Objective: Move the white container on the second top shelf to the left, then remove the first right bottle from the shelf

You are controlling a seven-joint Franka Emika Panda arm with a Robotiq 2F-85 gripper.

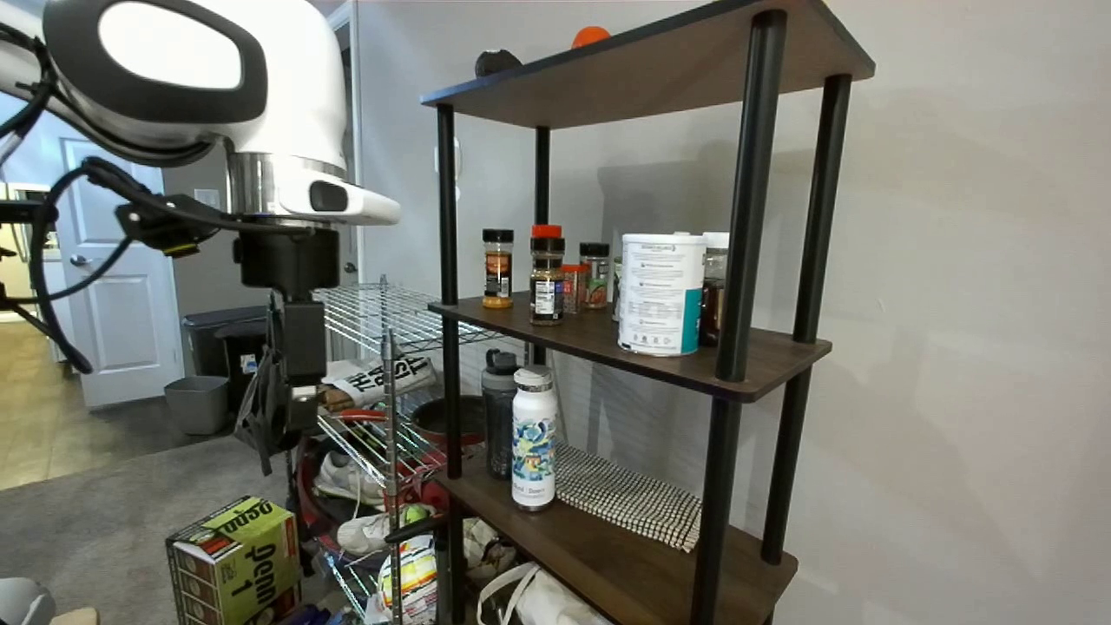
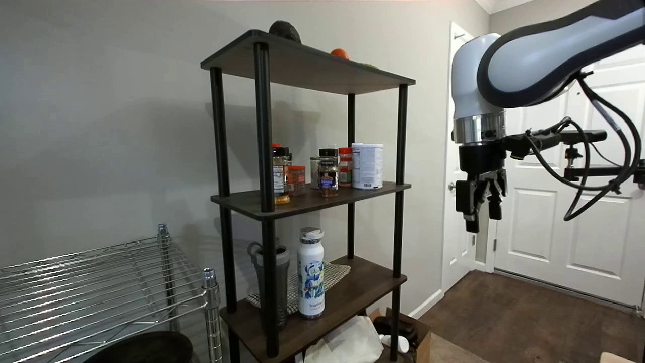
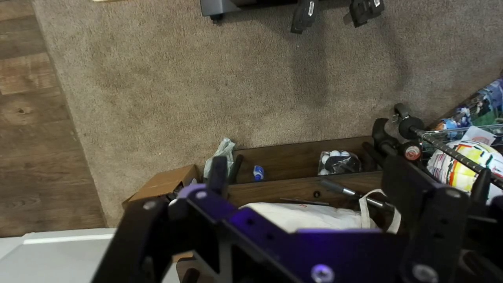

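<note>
The white container (image 1: 661,295) stands upright near the right end of the middle board of the shelf (image 1: 555,325); it also shows in an exterior view (image 2: 367,166). A dark bottle with a white cap (image 1: 713,291) is partly hidden behind the container and a post. A small black-capped bottle with orange contents (image 1: 497,269) stands at the board's left end. I cannot tell which is the task's bottle. My gripper (image 2: 484,222) points down, open and empty, away from the shelf, lower than the middle board. In the wrist view the open fingers (image 3: 308,173) show over floor and lower boards.
Several spice jars (image 1: 547,286) share the middle board. A white flask (image 1: 534,438) and a dark bottle (image 1: 500,412) stand on the board below. Black posts (image 1: 739,200) edge the shelf. A chrome wire rack (image 2: 101,282) stands at its left. A white bag (image 3: 306,216) lies low.
</note>
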